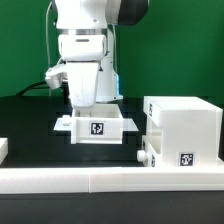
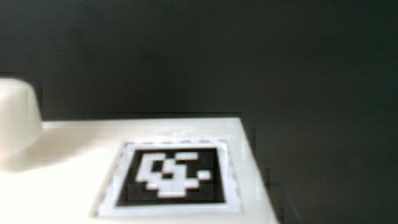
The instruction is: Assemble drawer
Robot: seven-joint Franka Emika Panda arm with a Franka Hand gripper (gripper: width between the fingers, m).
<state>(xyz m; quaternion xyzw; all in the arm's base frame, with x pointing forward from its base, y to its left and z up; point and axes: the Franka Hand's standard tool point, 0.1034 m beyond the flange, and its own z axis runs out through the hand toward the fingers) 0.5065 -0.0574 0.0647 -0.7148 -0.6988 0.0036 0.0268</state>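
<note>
One small white drawer tray with a square tag on its front is held by my gripper above the black table in the middle of the exterior view. My gripper is right above it, down at its back wall; the fingertips are hidden behind the tray and the hand. The wrist view shows a white tagged face very close and blurred, with no fingers clearly seen. The large boxy shell stands at the exterior view's right. A second small tray with a knob sits in its lower slot.
A long white rail runs along the front of the table. A white piece shows at the exterior view's left edge. A blurred white rounded shape sits at the side of the wrist view.
</note>
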